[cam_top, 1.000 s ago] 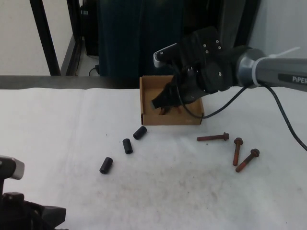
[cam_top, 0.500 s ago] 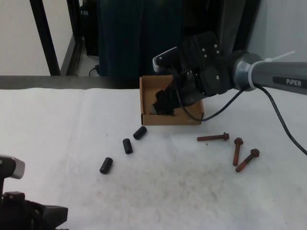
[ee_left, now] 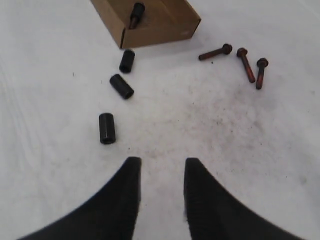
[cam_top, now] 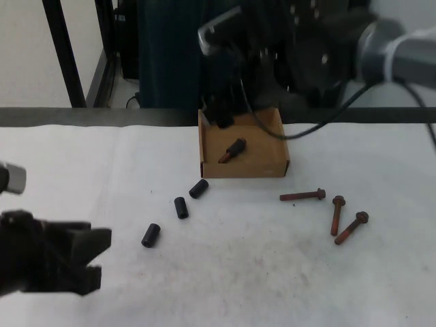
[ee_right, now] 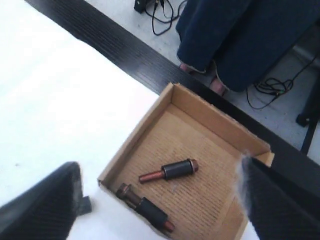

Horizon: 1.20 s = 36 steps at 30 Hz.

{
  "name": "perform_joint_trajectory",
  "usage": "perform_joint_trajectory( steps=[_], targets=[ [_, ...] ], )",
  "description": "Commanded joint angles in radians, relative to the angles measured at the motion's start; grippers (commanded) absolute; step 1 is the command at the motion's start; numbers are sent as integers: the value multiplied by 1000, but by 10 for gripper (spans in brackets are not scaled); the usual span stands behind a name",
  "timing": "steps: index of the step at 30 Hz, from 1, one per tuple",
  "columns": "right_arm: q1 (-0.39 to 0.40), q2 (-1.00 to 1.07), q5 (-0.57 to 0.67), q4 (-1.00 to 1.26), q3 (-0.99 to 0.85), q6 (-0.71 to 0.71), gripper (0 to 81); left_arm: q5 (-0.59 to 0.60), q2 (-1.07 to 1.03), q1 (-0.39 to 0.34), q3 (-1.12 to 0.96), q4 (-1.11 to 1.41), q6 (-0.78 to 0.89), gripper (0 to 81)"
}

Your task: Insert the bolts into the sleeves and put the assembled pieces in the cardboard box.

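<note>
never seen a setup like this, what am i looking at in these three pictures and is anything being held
It is a robot with two arms at a white bench. One picture looks down from behind the arms; the other two come from cameras on each wrist. The left gripper and the right gripper, dark two-fingered claws, are both open and hold nothing. On the bench lie three black sleeves and three rusty bolts. The cardboard box holds two finished pieces, bolts pushed into sleeves.
</note>
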<state>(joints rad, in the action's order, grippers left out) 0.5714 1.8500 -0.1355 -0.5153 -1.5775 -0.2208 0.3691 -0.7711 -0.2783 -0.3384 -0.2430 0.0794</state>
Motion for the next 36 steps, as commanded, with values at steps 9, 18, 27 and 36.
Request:
perform_joint_trajectory(
  steps=[9, 18, 27, 36],
  targets=[
    [57, -259, -90, -58, 83, -87, 806, -76, -343, 1, -227, -96, -39, 340],
    [4, -528, -114, -293, 126, -102, 806, -92, -594, -3, -415, -183, -156, 375],
    [-105, -691, -114, -435, 126, -177, 806, -119, -780, -88, -540, -273, -238, 375],
    [-223, -732, -114, -533, 126, -177, 806, -213, -876, -151, -551, -201, -306, 375]
  ],
)
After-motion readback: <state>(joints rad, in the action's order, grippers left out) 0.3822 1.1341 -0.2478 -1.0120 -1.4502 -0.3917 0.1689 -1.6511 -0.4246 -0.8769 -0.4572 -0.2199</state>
